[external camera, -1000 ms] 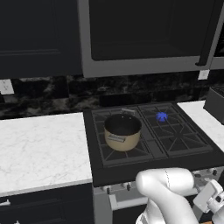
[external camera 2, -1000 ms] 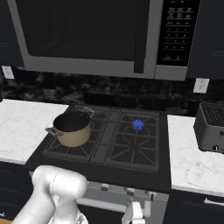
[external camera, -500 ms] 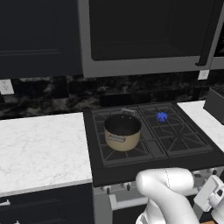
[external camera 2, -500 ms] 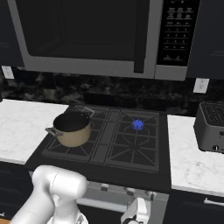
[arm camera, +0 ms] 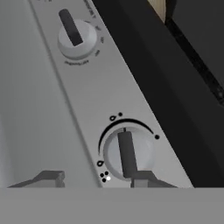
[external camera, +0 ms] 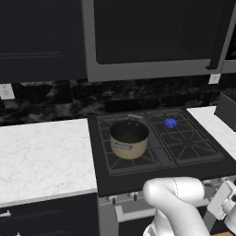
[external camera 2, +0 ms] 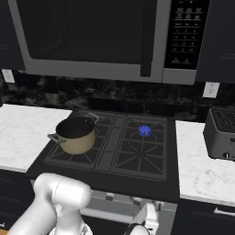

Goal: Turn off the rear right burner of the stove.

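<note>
Hovering at a knob (arm camera: 127, 153), tool (arm camera: 94, 179) partly open, one fingertip (arm camera: 144, 178) overlapping it

The hand (arm camera: 94, 180) is showing just two dark fingertips (arm camera: 46, 178) rising at the bottom of the hand view; whether they are touching the lower knob (arm camera: 127, 153) is unclear. The print around the upper knob (arm camera: 77, 37) is reading too small and blurred. The stove (external camera: 159, 177) front is getting hidden behind the white arm in both base views, and its knobs are too small to read there. The toaster (external camera 2: 221, 134) is getting cut off by the right edge in the right base view. The microwave (external camera 2: 114, 41) top is running out of frame. The pot (external camera: 129, 138) is covering the grate beneath it.
</note>
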